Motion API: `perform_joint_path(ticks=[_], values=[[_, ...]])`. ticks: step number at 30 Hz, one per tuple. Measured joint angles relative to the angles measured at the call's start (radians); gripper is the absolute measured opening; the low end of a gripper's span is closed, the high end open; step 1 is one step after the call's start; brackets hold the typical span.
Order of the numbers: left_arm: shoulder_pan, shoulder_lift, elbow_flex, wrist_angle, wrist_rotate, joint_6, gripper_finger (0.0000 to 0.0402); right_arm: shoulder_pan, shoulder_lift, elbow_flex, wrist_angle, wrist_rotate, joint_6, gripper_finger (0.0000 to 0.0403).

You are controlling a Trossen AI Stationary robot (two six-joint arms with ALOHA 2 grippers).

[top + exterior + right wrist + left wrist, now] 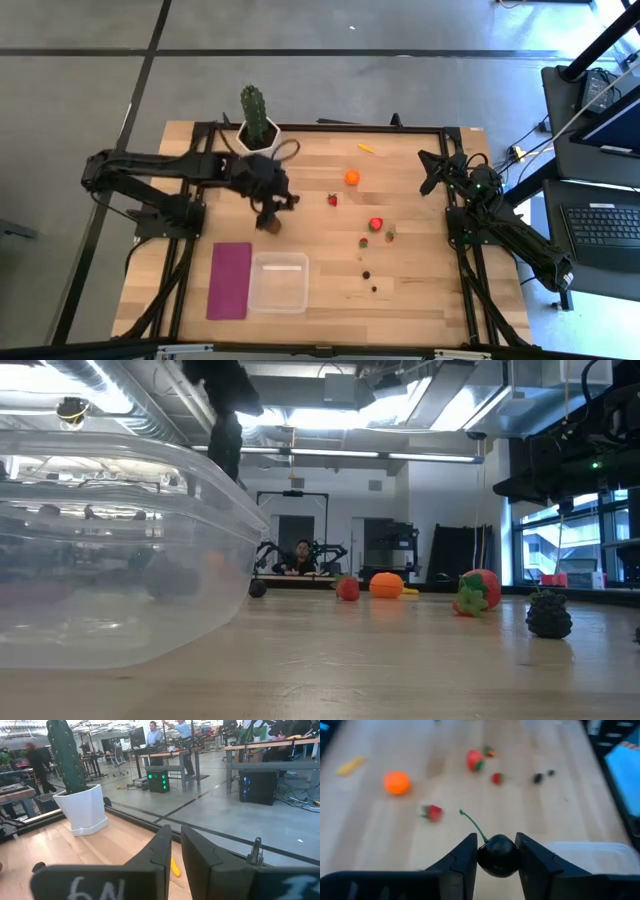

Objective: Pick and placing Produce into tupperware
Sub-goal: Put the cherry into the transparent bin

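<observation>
My left gripper (pixel 496 851) is shut on a dark cherry (pixel 496 856) with a green stem. It hangs above the table (pixel 420 300), just beyond the far edge of the clear tupperware (pixel 279 282). The rest of the produce lies on the wood to the right: an orange ball (pixel 352 177), strawberries (pixel 376 224) (pixel 333 200), tiny dark berries (pixel 366 272) and a thin yellow piece (pixel 367 148). My right gripper (pixel 175 847) waits at the far right, shut and holding nothing. My left gripper pinches the cherry's round body (pixel 485 857) between its two fingers, one on each side. The fingers slant downward, coming from the table's left. The cherry is lifted clear of the table, and its stem (pixel 470 822) sticks out ahead of the fingertips.
A flat magenta rectangle (pixel 230 280) lies left of the tupperware. A green cactus in a white pot (pixel 257 120) stands at the far edge behind my left arm. Bare wood lies between the tupperware and the scattered fruit.
</observation>
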Motion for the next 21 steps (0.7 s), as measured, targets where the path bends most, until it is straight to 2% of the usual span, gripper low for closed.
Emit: perform_joint_path(ticks=[4, 8, 13, 18, 21], values=[[-0.132, 0.040, 0.000, -0.041, -0.042, -0.094, 0.0123, 0.000, 0.000, 0.000, 0.000, 0.000, 0.001, 0.0046], [-0.252, 0.123, 0.000, -0.052, -0.082, -0.170, 0.0113, 0.000, 0.000, 0.000, 0.000, 0.000, 0.027, 0.0046], [-0.376, 0.259, 0.000, -0.050, -0.087, -0.212, 0.0106, 0.000, 0.000, 0.000, 0.000, 0.000, 0.022, 0.0046], [-0.491, 0.391, 0.000, -0.019, -0.087, -0.286, 0.0127, 0.000, 0.000, 0.000, 0.000, 0.000, 0.021, 0.0046], [-0.543, 0.462, 0.000, -0.017, -0.086, -0.326, 0.0126, 0.000, 0.000, 0.000, 0.000, 0.000, 0.026, 0.0046]])
